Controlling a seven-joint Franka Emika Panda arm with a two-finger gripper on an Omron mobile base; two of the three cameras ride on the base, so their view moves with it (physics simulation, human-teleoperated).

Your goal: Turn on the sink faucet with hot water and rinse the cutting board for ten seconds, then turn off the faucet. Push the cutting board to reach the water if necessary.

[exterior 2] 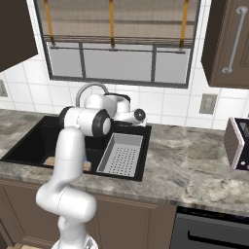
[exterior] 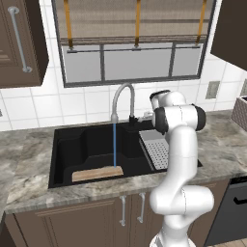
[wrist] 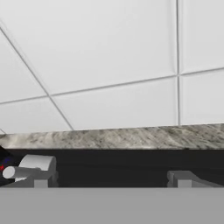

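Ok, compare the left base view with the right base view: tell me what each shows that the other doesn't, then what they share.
Left base view alone: the blue water falling from the sink faucet onto the right end of the cutting board, and nearly the whole board.

Right base view alone: the dark front of the appliance at the counter's far right.

Both: the black sink, the grey perforated drainer tray, the window, and the arm reaching toward the faucet's base.
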